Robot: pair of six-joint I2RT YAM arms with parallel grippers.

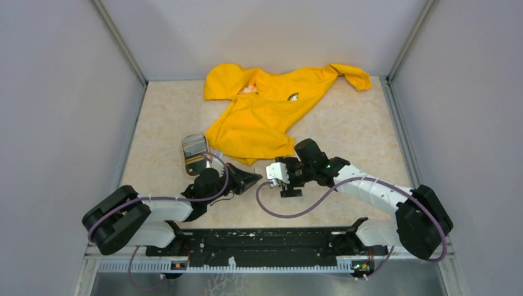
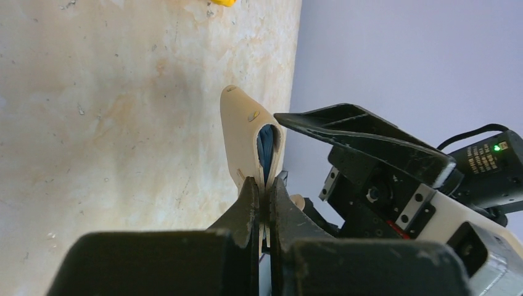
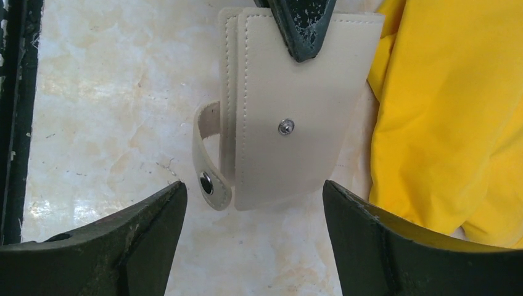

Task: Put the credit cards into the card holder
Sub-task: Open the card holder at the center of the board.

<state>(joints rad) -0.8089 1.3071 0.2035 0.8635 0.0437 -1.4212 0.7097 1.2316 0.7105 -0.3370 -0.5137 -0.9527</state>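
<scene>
Fingers summary: L fingers (image 2: pixel 247 213) clamped on the card holder (image 3: pixel 290 123); R fingers (image 3: pixel 151 237) spread wide, nothing gripped.
One edge of the card holder, a cream stitched wallet w/ a small metal snap stud (image 3: pixel 285 126) on its face, is pinched tight by the L fingers; its strap (image 3: pixel 210 176) is curled out to one side, undone. From the L wrist view the holder is seen edge-on, gaped slightly, w/ a blue lining shown inside. The R fingers are set either side of the holder's free end w/o touching it. The credit cards (image 1: pixel 195 154) are seen as a striped stack on the desk (image 1: pixel 345 123), beyond the L arm, just beside the hem of a yellow garment (image 1: pixel 265 111) and apart from the holder.
</scene>
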